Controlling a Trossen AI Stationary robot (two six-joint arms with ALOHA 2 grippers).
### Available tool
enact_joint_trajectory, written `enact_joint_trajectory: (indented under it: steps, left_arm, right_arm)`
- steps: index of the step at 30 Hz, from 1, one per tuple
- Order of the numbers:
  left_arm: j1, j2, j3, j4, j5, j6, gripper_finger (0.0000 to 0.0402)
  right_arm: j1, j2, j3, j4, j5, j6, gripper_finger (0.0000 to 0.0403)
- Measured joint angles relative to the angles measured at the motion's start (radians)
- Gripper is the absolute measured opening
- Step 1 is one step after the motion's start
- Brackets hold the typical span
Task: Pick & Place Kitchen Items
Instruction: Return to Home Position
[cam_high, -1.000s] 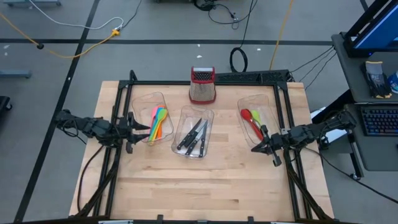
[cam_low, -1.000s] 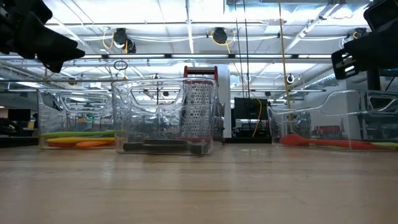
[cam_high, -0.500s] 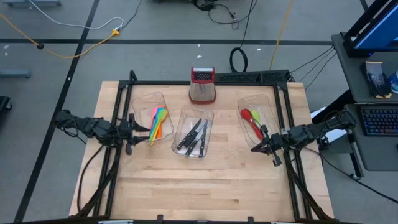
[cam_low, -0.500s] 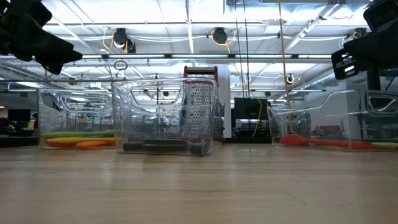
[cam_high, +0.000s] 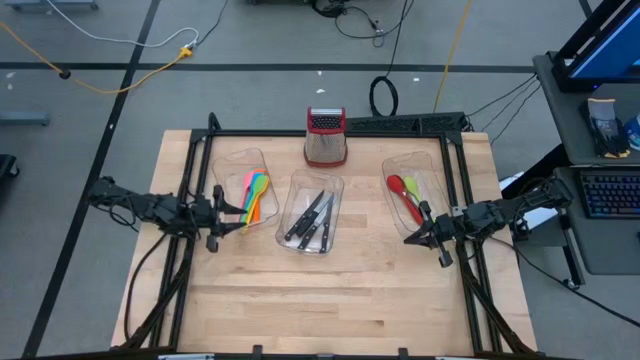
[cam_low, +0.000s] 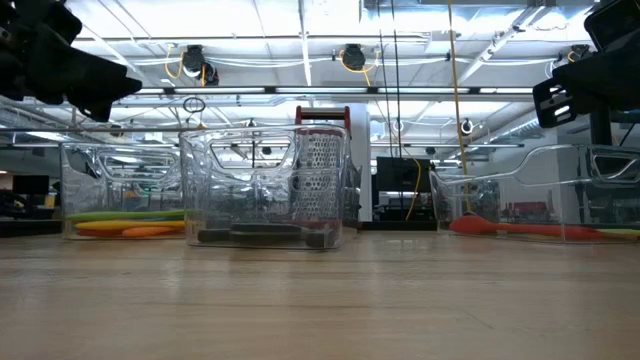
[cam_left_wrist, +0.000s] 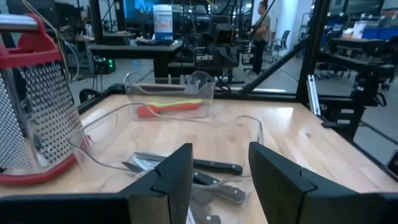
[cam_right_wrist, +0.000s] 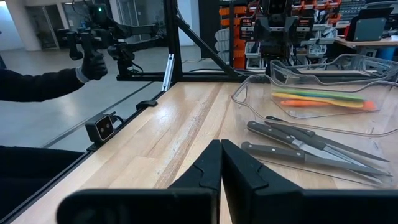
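Kitchen items (cam_high: 312, 220) except the grater lie in bins (cam_high: 232, 165). Homing step. Left gripper (cam_high: 224, 212) fingers apart, right gripper (cam_high: 411, 239) pressed together, both empty. Next: retract arms outward.

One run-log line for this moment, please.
left gripper: raised, jaws open, empty; right gripper: raised, jaws shut, empty; colourful spatulas, spoons, black-handled knives: inside clear plastic bins

Metal-bladed knives (cam_high: 312, 220), glossy clear plastic bins (cam_high: 315, 182), smooth wooden table (cam_high: 330, 300).
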Motion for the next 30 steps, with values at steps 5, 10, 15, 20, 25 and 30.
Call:
enact_joint_trajectory:
  steps: [5, 10, 15, 20, 25, 30]
  left_arm:
    - [0.000, 0.008, 0.001, -0.009, 0.002, -0.028, 0.0159]
    - [0.000, 0.009, 0.001, -0.010, 0.002, -0.061, 0.0159]
    - [0.000, 0.009, 0.000, -0.004, 0.002, -0.057, 0.0159]
    - [0.000, 0.009, 0.000, 0.002, 0.002, -0.057, 0.0159]
    - [0.000, 0.009, -0.001, 0.004, 0.002, -0.057, 0.0159]
    - [0.000, 0.009, -0.001, 0.004, 0.002, -0.057, 0.0159]
  right_arm:
    - [0.000, 0.000, 0.000, 0.003, 0.001, 0.000, 0.0004]
    - [0.000, 0.000, 0.000, 0.003, 0.001, 0.000, 0.0002]
    - [0.000, 0.000, 0.000, 0.003, 0.001, 0.000, 0.0004]
    - [0.000, 0.000, 0.000, 0.003, 0.001, 0.000, 0.0002]
    - [0.000, 0.000, 0.000, 0.004, 0.001, 0.000, 0.0003]
    - [0.000, 0.000, 0.000, 0.004, 0.001, 0.000, 0.0003]
